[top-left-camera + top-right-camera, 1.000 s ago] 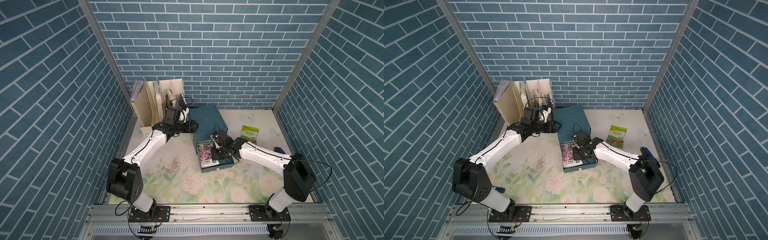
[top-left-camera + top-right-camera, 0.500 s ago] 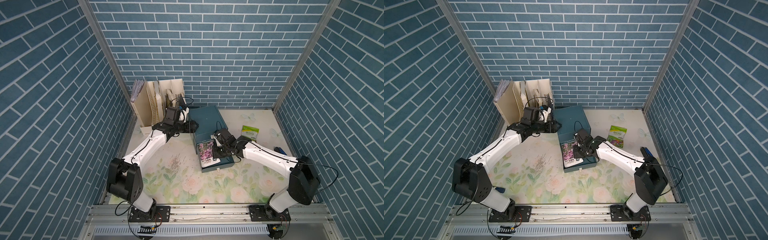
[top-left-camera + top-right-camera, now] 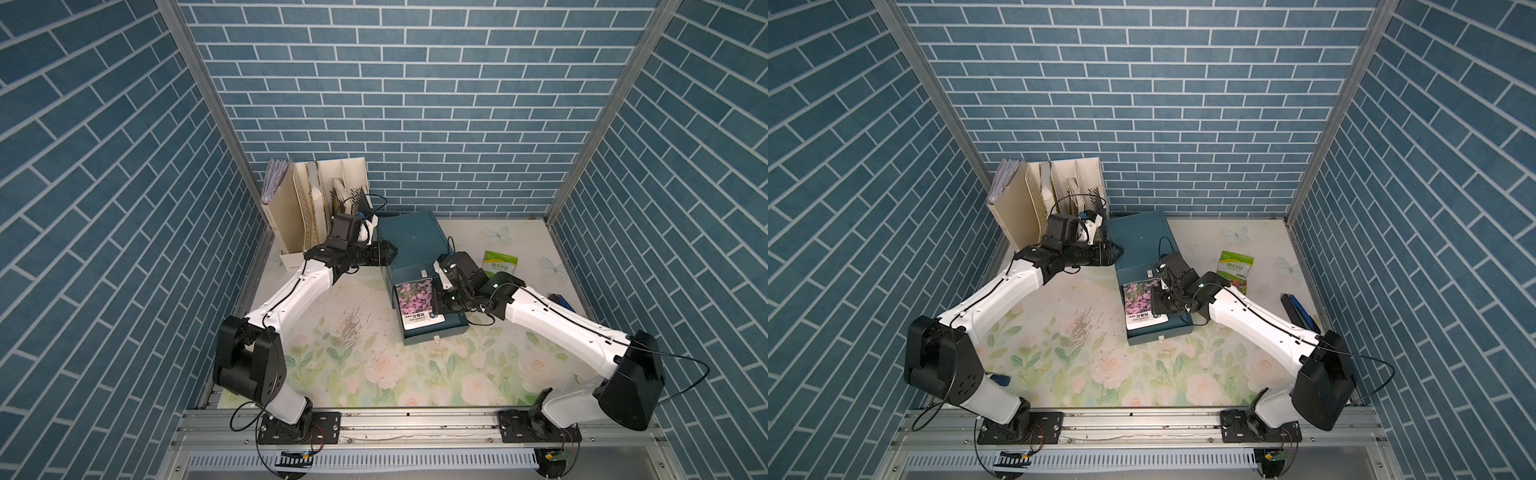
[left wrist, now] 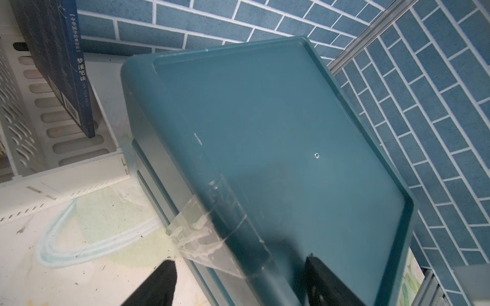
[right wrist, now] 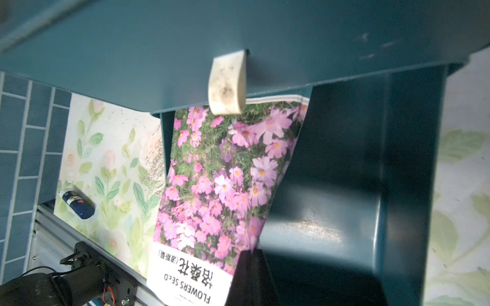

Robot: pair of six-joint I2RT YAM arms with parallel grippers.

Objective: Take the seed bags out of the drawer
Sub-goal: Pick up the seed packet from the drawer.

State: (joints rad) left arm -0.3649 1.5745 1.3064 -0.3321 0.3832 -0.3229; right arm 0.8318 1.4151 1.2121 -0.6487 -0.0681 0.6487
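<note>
Blue brick-patterned walls (image 3: 415, 104) close in a flower-printed tabletop (image 3: 374, 374), where a teal cabinet (image 3: 411, 232) stands at the back with a cream file rack (image 3: 307, 208) just beside it on the left. The cabinet's lowest drawer (image 3: 440, 332) stands open in front of it. A pink-purple seed bag (image 3: 413, 297) lies slanted along the drawer's left wall, its white strip toward the drawer's front. The right claw (image 3: 435, 301) reaches into the drawer from the cabinet's right, its fingers pressed together on the bag's right edge. In the right wrist view a dark fingertip (image 5: 246, 267) overlaps that edge, below the white pull tab (image 5: 228, 82) of the drawer above. The left claw (image 3: 388, 253) sits at the cabinet's upper left edge, jaws apart, with one finger (image 4: 159, 283) beside the side wall and the other over the top panel; whether they touch the cabinet cannot be told. A green-white seed bag (image 3: 500, 266) lies flat on the tabletop, right of the cabinet and apart from it.
</note>
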